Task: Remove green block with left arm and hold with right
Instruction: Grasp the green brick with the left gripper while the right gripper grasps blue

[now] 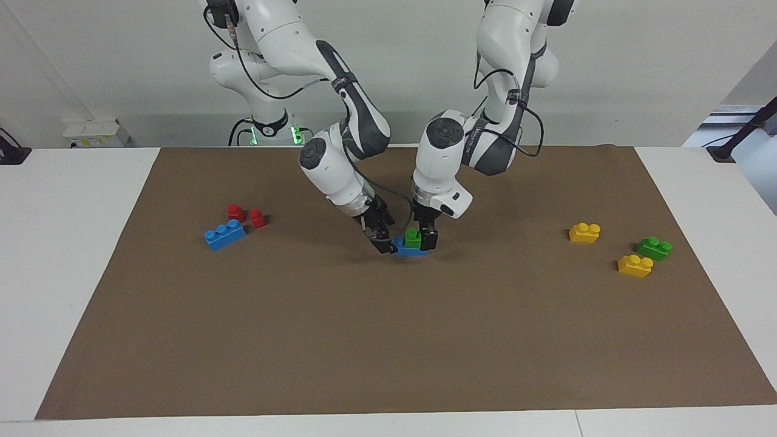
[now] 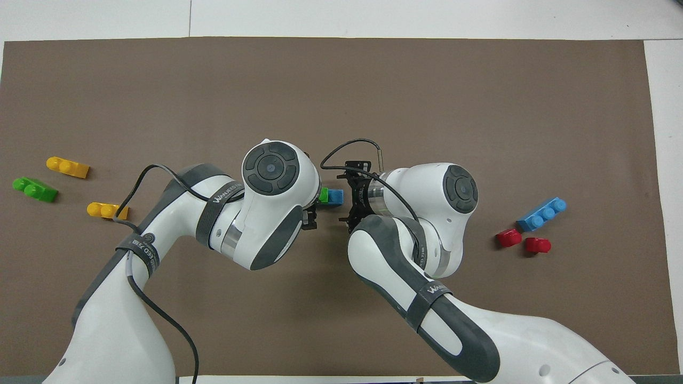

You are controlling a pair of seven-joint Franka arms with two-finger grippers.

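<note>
Where a brown mat (image 1: 388, 340) covers the white table (image 1: 67, 255) before a pale wall, the green block (image 1: 413, 238) sits on a blue brick (image 1: 408, 247) at mid-mat. Left hand (image 1: 424, 238) is open beside the green block; right hand (image 1: 385, 241) is open by the blue brick's end. Loose bricks lie toward both ends of the mat.

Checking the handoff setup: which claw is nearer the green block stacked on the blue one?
Left. The left claw is just beside the green block; the right claw sits beside it, at the blue block's end.
</note>
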